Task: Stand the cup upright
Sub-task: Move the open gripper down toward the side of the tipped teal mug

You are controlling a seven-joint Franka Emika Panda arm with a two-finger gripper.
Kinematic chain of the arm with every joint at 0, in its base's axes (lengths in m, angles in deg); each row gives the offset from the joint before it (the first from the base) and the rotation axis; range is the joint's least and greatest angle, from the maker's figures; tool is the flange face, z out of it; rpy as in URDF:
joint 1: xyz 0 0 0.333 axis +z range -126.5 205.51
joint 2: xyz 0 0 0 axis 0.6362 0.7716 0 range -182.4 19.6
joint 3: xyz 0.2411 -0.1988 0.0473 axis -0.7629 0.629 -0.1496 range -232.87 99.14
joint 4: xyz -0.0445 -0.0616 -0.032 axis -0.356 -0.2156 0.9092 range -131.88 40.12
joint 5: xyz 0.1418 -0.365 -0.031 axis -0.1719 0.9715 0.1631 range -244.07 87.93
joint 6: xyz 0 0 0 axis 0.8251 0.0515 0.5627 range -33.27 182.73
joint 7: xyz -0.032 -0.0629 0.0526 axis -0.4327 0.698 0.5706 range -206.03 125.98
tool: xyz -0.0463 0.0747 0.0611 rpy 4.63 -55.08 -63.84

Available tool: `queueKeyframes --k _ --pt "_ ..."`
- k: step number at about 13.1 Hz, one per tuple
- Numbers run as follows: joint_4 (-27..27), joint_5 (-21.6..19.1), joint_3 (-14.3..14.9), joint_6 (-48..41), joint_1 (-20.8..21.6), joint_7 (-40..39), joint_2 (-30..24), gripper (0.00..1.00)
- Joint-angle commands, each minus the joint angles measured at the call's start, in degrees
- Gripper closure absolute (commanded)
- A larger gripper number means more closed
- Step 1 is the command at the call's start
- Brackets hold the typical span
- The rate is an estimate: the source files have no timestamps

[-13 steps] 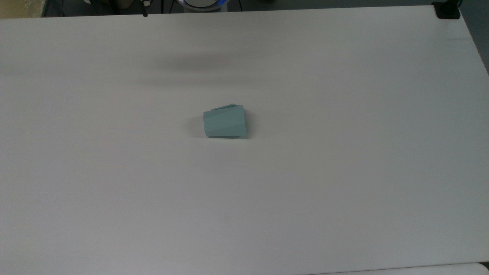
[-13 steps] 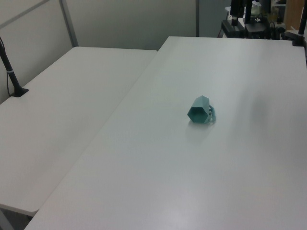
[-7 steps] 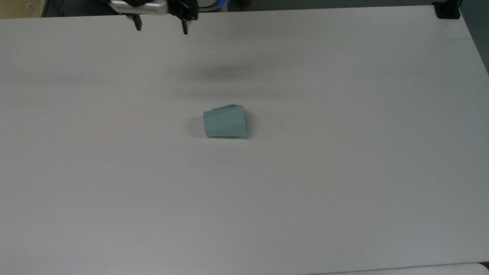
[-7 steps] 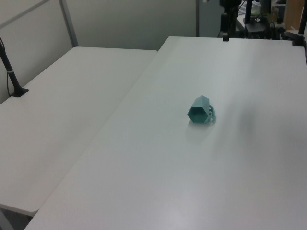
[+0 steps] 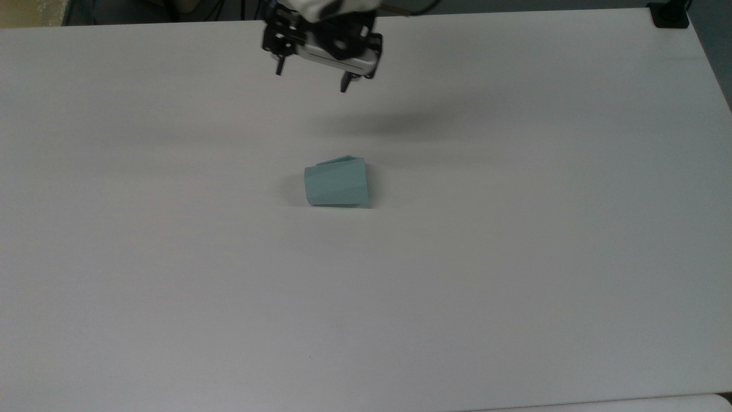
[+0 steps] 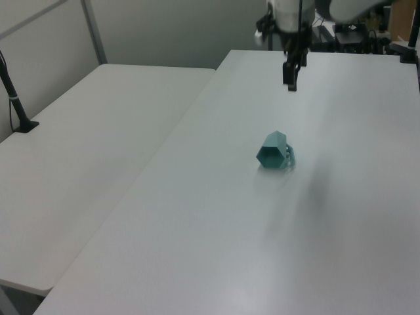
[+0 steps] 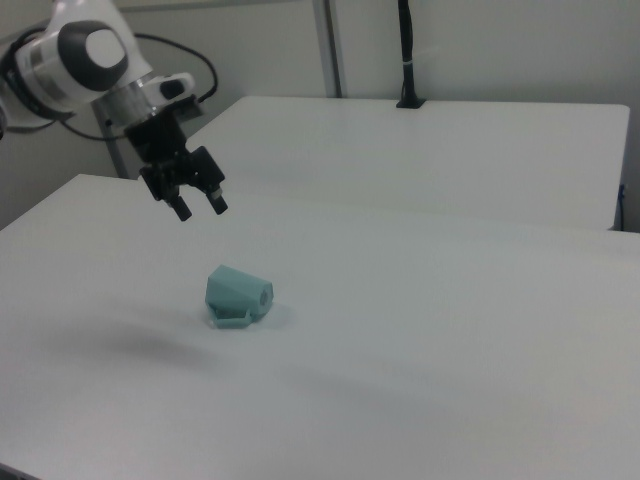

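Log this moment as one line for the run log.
cup: on its side on table, untouched | claw: open, in the air, apart from cup | upright: not yet done

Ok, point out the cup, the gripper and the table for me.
cup (image 5: 336, 183), top view, on its faceted side wall.
gripper (image 5: 311, 81), top view, midway between its fingertips.
table (image 5: 514, 257), top view, on bare surface.

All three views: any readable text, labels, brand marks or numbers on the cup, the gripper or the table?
None can be read.
Small pale teal faceted plastic cup, lying on its side: plain surfaces, no print or mark.
Black two-finger gripper, open above the table: no legible label or number on it or on the white arm behind it.
White table: bare, no sticker or sign.
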State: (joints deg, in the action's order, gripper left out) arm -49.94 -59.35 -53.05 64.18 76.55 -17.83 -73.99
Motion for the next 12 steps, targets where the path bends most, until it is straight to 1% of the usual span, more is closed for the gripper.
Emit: queueKeyframes --k 1,2,4,6,8,10,12 --pt "1.16 9.28 0.69 0.67 6.61 7.23 4.35 0.0" --pt "1.07 12.71 0.69 0.58 8.55 9.07 5.32 0.0" --pt "0.9 21.58 0.69 0.49 12.94 15.47 9.18 0.0" --pt "0.98 25.82 0.6 0.49 14.53 18.31 11.56 0.0" --pt "1.07 26.72 0.6 0.4 16.12 18.32 14.63 0.0" --pt "1.07 28.81 0.08 0.49 17.09 18.41 17.36 0.0" --pt "0.81 30.22 -2.55 0.58 16.48 18.41 17.99 0.0"
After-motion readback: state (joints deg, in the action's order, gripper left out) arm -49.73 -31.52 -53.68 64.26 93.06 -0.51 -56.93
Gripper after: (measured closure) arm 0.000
